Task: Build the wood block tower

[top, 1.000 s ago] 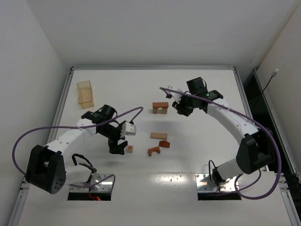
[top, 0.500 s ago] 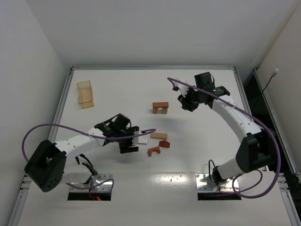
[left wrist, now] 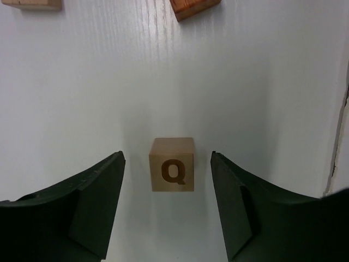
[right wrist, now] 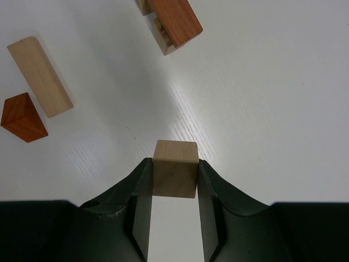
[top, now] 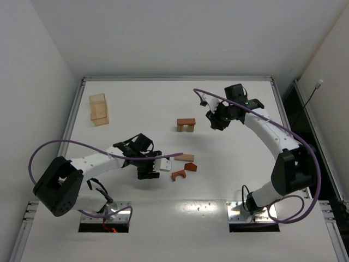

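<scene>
The wood block tower (top: 186, 125), so far a reddish bar on pale supports, stands mid-way across the tabletop (top: 229, 180) near my right gripper (top: 214, 121), whose jaws are clamped on a plain cube (right wrist: 175, 176) held aloft, I judge for stacking. My left gripper (left wrist: 166, 159) straddles the Q cube (left wrist: 172, 172), jaws partly open, touching neither side, lined up to grasp. The surface is smooth white, boxed by white walls (top: 49, 49).
</scene>
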Tool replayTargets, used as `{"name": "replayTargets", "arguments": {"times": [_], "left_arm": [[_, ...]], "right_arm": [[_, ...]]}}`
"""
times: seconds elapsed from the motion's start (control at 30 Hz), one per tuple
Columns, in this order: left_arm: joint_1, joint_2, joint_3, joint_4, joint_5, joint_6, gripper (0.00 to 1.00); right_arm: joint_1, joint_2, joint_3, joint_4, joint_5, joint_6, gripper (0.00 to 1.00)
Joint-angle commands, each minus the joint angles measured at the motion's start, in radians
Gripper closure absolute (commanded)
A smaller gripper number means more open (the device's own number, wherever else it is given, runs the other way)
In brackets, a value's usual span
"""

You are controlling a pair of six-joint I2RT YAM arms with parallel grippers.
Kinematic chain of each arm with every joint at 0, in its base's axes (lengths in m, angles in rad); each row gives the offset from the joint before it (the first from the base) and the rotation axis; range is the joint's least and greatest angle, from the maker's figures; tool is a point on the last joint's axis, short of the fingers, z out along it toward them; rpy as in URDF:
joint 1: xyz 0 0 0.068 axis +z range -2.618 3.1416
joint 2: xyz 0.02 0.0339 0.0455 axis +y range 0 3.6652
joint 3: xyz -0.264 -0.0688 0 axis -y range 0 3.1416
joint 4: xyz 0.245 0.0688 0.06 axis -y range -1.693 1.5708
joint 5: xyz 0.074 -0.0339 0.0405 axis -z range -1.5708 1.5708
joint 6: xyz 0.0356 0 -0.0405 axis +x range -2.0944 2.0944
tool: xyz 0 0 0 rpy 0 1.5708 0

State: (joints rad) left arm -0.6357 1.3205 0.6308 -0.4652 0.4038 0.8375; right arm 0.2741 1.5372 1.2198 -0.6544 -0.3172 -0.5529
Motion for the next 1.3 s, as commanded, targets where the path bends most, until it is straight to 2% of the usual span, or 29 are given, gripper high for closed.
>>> {"name": "replayTargets", "arguments": {"times": [0.0, 0.1, 0.2, 0.27, 0.47, 0.6, 0.63, 0.77, 0.97, 1.27], "left_arm": [[-0.002, -0.001, -0.005, -0.013, 0.041, 0.031, 0.4], [-0.002, 0.008, -0.005, -0.013, 0.041, 0.04, 0.54], [0.007, 0.031, -0.005, 0.0, 0.023, 0.01, 0.86], [0.017, 0.031, -0.005, 0.01, 0.013, -0.017, 1.0], [0.099, -0.032, 0.041, 0.079, 0.055, -0.168, 1.0], [0.128, -0.044, 0.113, 0.068, 0.134, -0.303, 1.0], [0.128, -0.044, 0.124, 0.068, 0.148, -0.339, 1.0], [0.139, -0.044, 0.124, 0.1, 0.179, -0.402, 1.0], [0.186, -0.035, 0.115, 0.111, 0.222, -0.454, 1.0], [0.186, -0.026, 0.083, 0.152, 0.233, -0.514, 1.0]], "right_arm": [[-0.006, -0.002, 0.055, 0.01, -0.028, 0.011, 1.0], [-0.006, 0.008, 0.064, 0.001, -0.019, 0.011, 1.0], [0.013, 0.026, 0.084, -0.008, -0.019, -0.001, 1.0], [0.013, 0.05, 0.122, -0.008, -0.04, -0.01, 1.0], [0.06, 0.201, 0.332, -0.099, -0.092, -0.091, 1.0], [0.079, 0.369, 0.615, -0.288, -0.131, -0.156, 1.0], [0.079, 0.436, 0.659, -0.322, -0.141, -0.174, 1.0], [0.102, 0.54, 0.815, -0.424, -0.128, -0.211, 1.0], [0.125, 0.618, 0.873, -0.568, -0.114, -0.268, 1.0], [0.125, 0.652, 0.921, -0.579, -0.114, -0.289, 0.99]]}}
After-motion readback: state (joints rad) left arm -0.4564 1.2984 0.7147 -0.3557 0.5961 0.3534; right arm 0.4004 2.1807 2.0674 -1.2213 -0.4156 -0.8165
